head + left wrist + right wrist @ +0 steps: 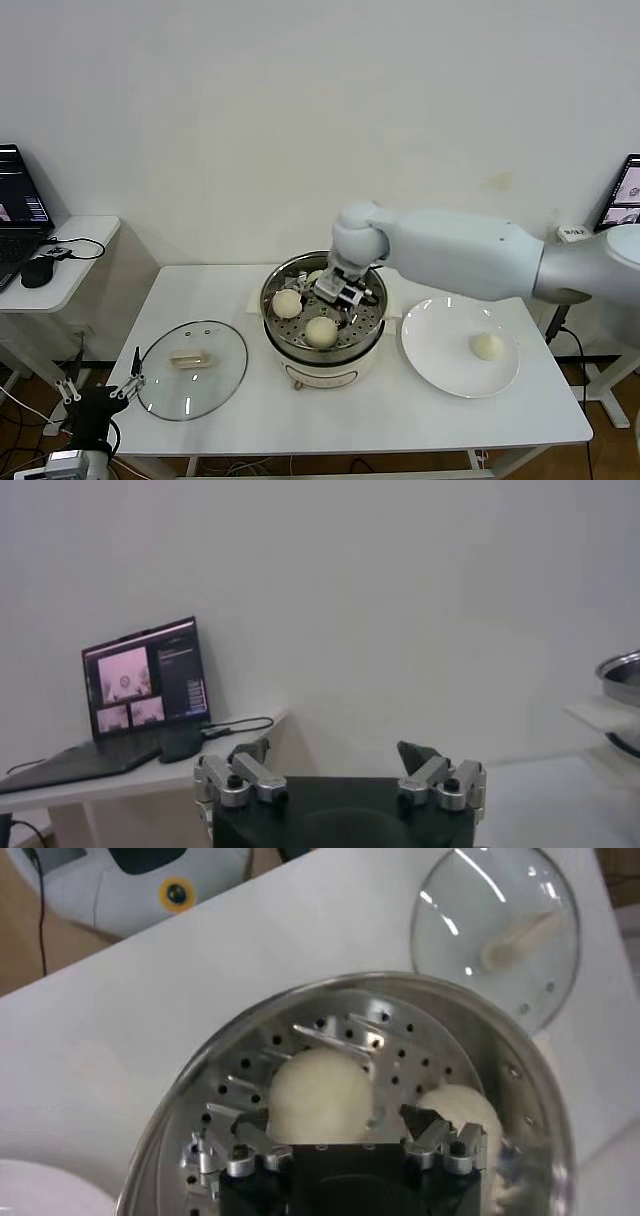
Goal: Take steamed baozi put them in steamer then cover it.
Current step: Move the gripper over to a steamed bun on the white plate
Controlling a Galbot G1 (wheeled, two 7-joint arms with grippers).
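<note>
The steamer (300, 350) stands mid-table with three steamed baozi on its perforated tray: one at the left (287, 303), one at the front (321, 331), and one at the back (315, 277) partly hidden by my right gripper (340, 292). That gripper (333, 1118) is down inside the steamer (200, 1068). It is open, and its fingers stand apart on either side of a baozi (320, 1088) resting on the tray, with another baozi (462, 1110) beside it. A fourth baozi (487, 346) lies on the white plate (440, 350). The cover (192, 368) lies flat on the table left of the steamer. My left gripper (100, 392) hangs open and parked at the table's left.
A side table at far left carries a laptop (145, 685) and a mouse (38, 272). The cover (495, 933) lies beyond the steamer in the right wrist view. A second screen shows at the far right edge (625, 195).
</note>
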